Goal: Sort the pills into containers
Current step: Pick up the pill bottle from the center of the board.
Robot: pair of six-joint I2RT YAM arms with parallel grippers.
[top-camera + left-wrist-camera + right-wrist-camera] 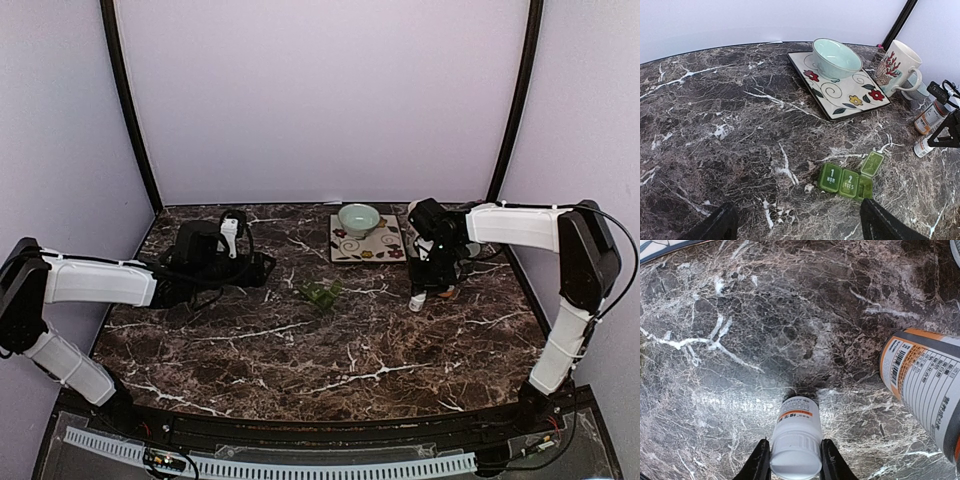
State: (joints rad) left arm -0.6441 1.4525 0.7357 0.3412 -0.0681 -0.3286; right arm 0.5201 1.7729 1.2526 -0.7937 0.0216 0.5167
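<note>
The dark green pill box (849, 181) lies mid-table, also in the top view (320, 293). Its "1 MON" and "2 TUES" lids are shut and the third lid (872, 162) stands open. No pills show for certain; a tiny pale speck (823, 191) lies by the box's left end. My left gripper (800, 230) is open and empty, left of the box (250, 266). My right gripper (795, 460) is shut on the cap of a small white bottle (796, 440), which stands upright on the table (417, 300).
A pale green bowl (836, 57) sits on a flowered square plate (850, 97) at the back. A flowered mug (900, 67) stands right of it. An orange-labelled bottle (925, 385) stands close beside the right gripper, also seen in the left wrist view (930, 117).
</note>
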